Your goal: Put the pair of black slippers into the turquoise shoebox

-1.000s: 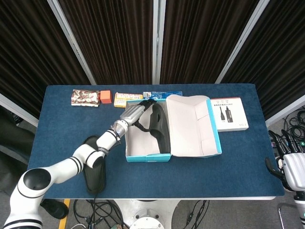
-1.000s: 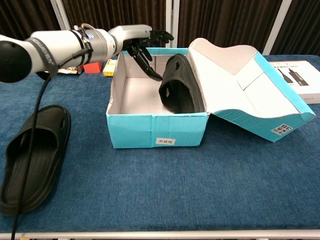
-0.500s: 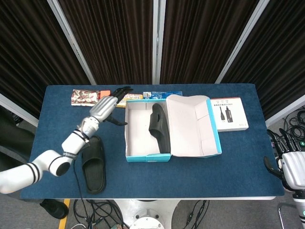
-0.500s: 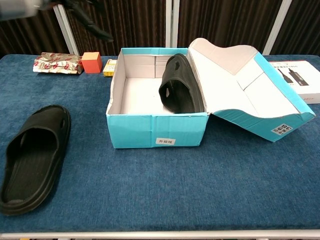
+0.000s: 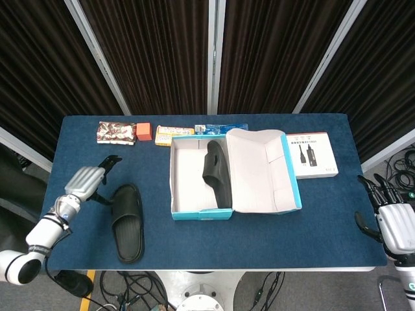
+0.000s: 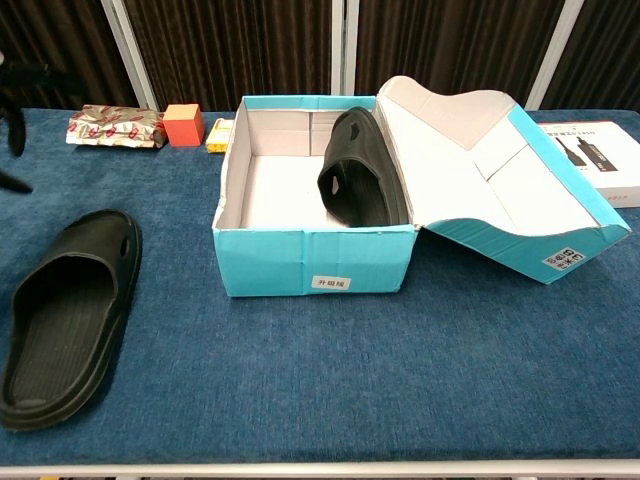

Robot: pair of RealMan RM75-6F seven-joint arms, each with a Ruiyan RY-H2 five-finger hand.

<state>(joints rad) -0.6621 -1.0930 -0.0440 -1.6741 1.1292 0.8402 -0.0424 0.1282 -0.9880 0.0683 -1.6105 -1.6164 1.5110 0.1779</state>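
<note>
The turquoise shoebox stands open in the middle of the blue table, its lid folded out to the right. One black slipper leans on its side against the box's right inner wall. The other black slipper lies flat, sole down, on the table left of the box. My left hand hovers empty with fingers spread just left of that slipper, apart from it; the chest view shows only its dark fingertips at the left edge. My right hand hangs open beyond the table's right edge.
Along the back edge lie a foil snack pack, an orange cube, a yellow packet and a blue packet. A white product box sits right of the lid.
My left hand has drawn out of the shoebox, empty, and swung left and toward the front, ending beside the loose slipper. The slipper in the box stayed put. The right hand barely moved.
</note>
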